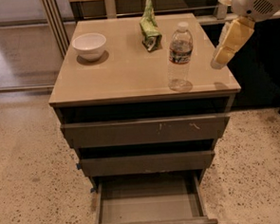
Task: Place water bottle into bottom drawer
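**Bottle's on top, bottom drawer's pulled out, gripper off to the right**

Here's what you've got. The water bottle (180, 57) is standing upright on the cabinet top (128, 72), near the right front corner, white cap up and the dark label band around its middle. It's not in any drawer.

Your gripper (221, 55) is up in the air at the right edge of the cabinet, hanging down at a slant from the white arm housing (257, 0) in the top right corner. It's near the bottle but apart from it, with a clear gap between the two, so it has no hold on the bottle. I honestly can't tell from this angle whether it's open or closed.

The bottom drawer (148, 203) is pulled well out toward the camera, and you can see its grey inside. It only looks narrower than the two above. The middle drawer (148, 163) sticks out a little, and so does the top drawer (146, 131), which has pale scratches on its front.

Also on the cabinet top: a white bowl (89, 44) at the back left, and a green snack bag (149, 25) standing at the back, just behind and left of the bottle. The floor (24, 163) is speckled.
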Tool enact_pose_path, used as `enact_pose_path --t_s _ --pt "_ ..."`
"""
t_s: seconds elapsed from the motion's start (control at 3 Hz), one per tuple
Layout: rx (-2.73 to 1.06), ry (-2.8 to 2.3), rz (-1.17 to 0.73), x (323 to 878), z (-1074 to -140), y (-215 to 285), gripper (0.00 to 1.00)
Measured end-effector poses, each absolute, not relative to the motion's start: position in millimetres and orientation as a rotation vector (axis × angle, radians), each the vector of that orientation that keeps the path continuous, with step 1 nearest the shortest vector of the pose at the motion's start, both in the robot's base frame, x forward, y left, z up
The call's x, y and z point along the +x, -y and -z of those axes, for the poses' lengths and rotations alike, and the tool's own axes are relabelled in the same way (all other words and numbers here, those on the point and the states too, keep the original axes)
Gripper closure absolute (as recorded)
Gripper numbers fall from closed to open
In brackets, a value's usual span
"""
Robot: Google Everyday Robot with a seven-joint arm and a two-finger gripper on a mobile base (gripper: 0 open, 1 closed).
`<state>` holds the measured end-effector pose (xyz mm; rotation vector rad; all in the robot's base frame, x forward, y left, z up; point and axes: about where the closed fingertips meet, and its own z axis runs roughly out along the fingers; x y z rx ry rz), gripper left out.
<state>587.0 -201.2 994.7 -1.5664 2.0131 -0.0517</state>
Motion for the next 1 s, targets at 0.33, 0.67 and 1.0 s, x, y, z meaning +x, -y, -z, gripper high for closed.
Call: enact_pose_path --t_s 0.33,0.67,1.0 --pt "-1.494 -1.955 -0.043 633.2 -1001.2 196.2 0.00" --pt "-1.473 -1.930 -0.035 640.2 -1013.2 197.4 0.00" --pt "-1.455 -1.939 -0.095 636.0 -1000.7 196.5 0.00"
